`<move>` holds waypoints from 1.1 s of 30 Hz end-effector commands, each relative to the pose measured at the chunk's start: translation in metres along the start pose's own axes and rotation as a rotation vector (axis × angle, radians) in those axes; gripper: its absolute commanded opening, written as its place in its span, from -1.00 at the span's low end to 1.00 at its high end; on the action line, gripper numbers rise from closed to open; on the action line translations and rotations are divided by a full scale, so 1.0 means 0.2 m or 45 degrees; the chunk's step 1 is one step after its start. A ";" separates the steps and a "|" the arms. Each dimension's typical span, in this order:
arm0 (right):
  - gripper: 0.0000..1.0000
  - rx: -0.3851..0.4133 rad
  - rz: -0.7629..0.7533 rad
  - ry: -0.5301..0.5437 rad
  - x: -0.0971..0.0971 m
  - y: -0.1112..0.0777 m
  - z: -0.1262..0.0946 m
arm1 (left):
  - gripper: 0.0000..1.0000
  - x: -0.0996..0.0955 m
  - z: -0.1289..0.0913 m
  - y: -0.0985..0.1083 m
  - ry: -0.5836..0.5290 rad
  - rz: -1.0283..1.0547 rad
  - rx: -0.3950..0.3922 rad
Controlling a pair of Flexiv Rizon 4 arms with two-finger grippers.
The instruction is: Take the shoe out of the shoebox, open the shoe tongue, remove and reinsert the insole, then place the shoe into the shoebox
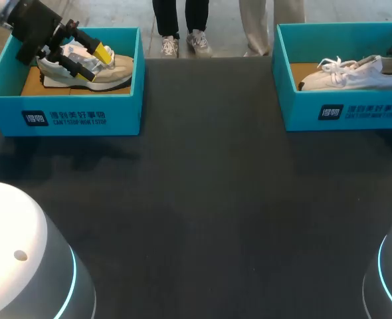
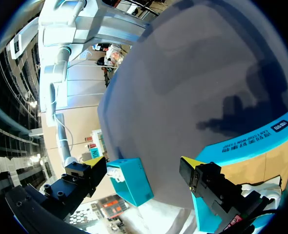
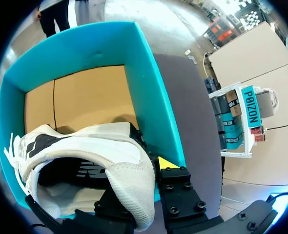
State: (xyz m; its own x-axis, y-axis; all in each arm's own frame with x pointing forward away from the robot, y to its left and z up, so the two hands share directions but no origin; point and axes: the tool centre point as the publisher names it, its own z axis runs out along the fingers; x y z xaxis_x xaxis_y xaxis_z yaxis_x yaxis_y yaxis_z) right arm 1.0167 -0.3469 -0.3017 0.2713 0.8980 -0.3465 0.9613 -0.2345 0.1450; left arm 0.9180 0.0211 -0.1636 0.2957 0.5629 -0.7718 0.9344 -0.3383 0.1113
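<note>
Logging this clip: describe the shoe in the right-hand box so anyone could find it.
On the dark table, find the right teal shoebox. The white shoe inside trails loose white laces; the left shoebox holds a cream shoe.

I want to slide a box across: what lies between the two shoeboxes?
Nothing. In the head view, the table between the left shoebox and the right shoebox is bare.

A robot lab or test cell rather than a home: two arms share one dark table [image 1: 202, 199]; a teal shoebox [image 2: 251, 146] with a beige shoe [image 1: 109, 73] lies under the left gripper [image 2: 141, 165]; a matching shoebox [image 3: 149, 92] stands around the right gripper [image 3: 139, 190] and a white shoe [image 3: 110, 151].
</note>
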 end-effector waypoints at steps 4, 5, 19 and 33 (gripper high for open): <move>-1.00 0.011 -0.026 0.003 0.02 -0.02 0.04 | 1.00 0.00 0.00 0.00 0.004 0.001 0.000; -1.00 0.012 -0.028 0.003 0.02 -0.03 0.04 | 1.00 0.00 0.00 0.00 0.004 0.001 0.000; -1.00 0.045 -0.029 -0.002 0.06 -0.03 0.14 | 1.00 0.00 0.00 0.00 0.004 0.001 0.000; -1.00 0.101 -0.034 -0.007 0.09 -0.04 0.26 | 1.00 0.00 0.00 0.00 0.004 0.001 0.000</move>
State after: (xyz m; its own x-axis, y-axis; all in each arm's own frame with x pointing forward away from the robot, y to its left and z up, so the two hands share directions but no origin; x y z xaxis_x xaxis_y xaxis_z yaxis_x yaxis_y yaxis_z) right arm 1.0108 -0.3482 -0.3526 0.2471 0.9019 -0.3542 0.9688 -0.2373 0.0718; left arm 0.9180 0.0211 -0.1636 0.2957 0.5629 -0.7718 0.9344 -0.3383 0.1113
